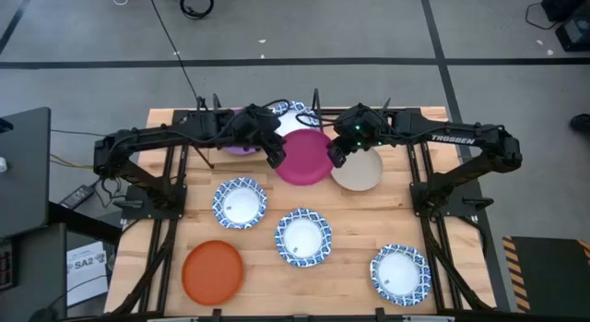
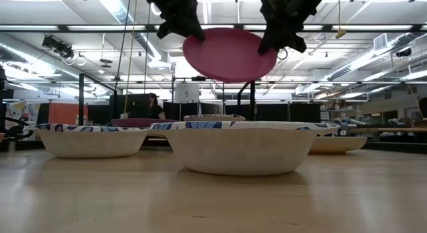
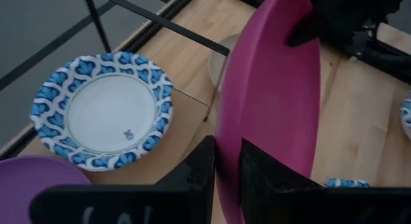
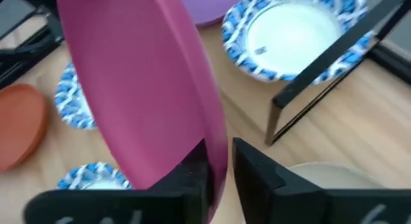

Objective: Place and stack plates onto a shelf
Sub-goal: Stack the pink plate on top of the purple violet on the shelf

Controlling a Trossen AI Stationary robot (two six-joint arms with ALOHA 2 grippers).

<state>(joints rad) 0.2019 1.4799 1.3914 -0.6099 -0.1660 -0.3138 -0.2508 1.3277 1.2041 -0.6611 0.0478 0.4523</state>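
Observation:
A magenta plate hangs in the air between my two grippers, above the table's far middle. My left gripper is shut on its left edge. My right gripper stands open with the plate's right rim between its fingers. In the low view the plate hangs roughly level, high above the plates on the table. Behind it, the shelf's black frame stands over a blue-and-white plate. A purple plate and a beige plate lie to either side. My left gripper pinches the magenta plate's rim between its two fingers, one above the rim and one below. The fingers come from the table's left, slanting down. The plate is lifted clear of everything. My right gripper's fingers straddle the opposite rim; a gap shows beside one finger, and whether the other touches I cannot tell.
Three blue-and-white plates and an orange plate lie on the near half of the table. The shelf's thin black posts stand close to the held plate. A person shows far off in the room.

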